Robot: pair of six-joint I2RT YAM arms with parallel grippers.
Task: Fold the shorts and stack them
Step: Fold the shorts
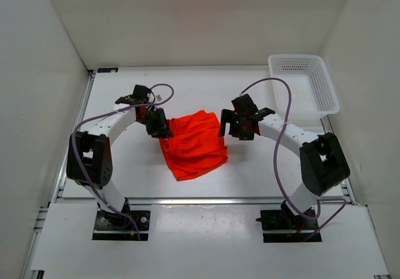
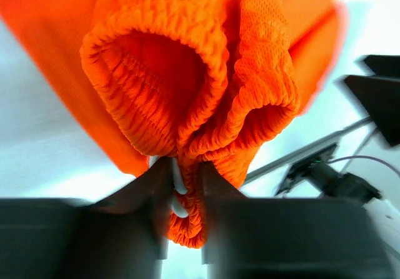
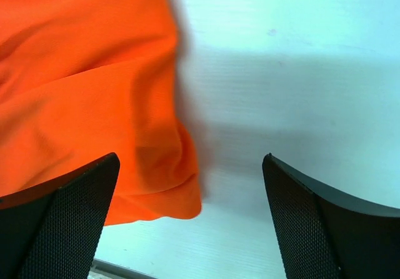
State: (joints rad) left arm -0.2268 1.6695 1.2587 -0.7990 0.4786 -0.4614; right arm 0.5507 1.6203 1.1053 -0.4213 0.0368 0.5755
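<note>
The orange-red shorts (image 1: 195, 146) lie bunched in the middle of the table. My left gripper (image 1: 164, 133) is at their left edge, shut on the gathered elastic waistband (image 2: 187, 60). A loop of the white drawstring (image 2: 178, 185) is caught between its jaws, and the fabric hangs from the grip (image 2: 187, 179). My right gripper (image 1: 231, 127) hovers at the shorts' right edge. It is open wide (image 3: 190, 161), with nothing held. A fold of the shorts (image 3: 81, 85) lies on the table below its left finger.
A white mesh basket (image 1: 294, 57) stands at the back right corner. White walls enclose the table on three sides. A metal rail (image 1: 200, 200) runs along the near edge in front of the arm bases.
</note>
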